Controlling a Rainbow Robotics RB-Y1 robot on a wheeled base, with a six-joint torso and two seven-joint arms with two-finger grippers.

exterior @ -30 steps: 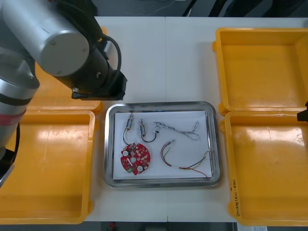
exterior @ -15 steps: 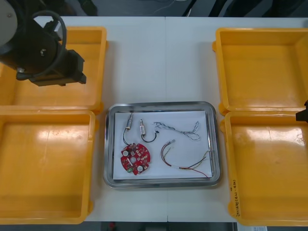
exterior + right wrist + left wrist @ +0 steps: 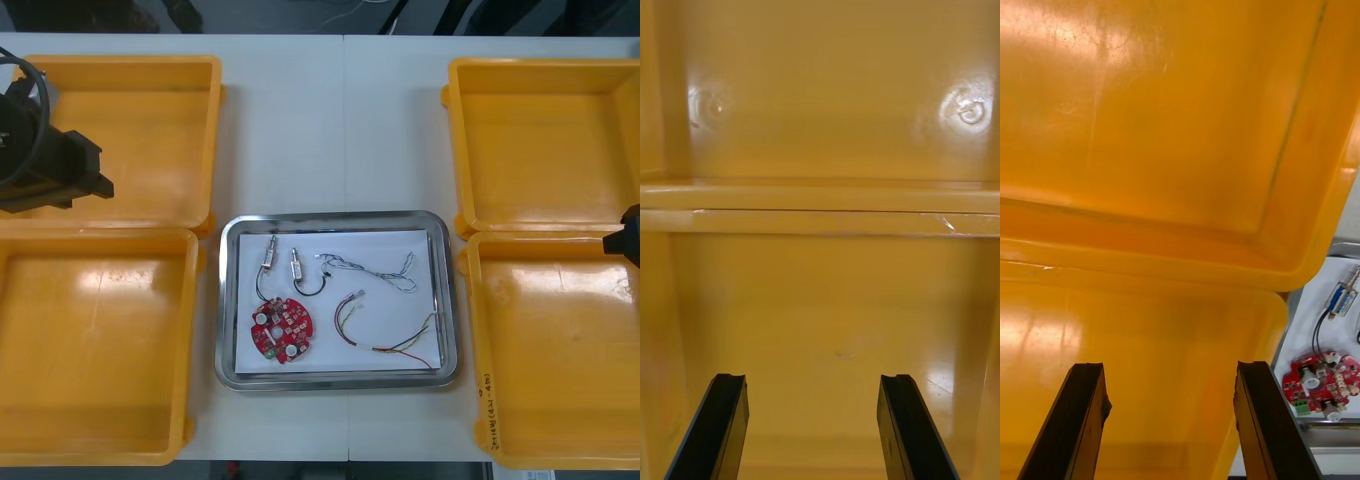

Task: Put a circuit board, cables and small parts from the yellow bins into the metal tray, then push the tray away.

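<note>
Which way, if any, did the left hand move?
Yes: the left hand swung left, from the metal tray's far-left corner to above the left yellow bins.

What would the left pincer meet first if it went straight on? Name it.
Most likely the bare floor of the near left yellow bin: the open left pincer points into it with nothing in between, though depth is hard to judge. The right pincer hangs, open, over a right yellow bin.
</note>
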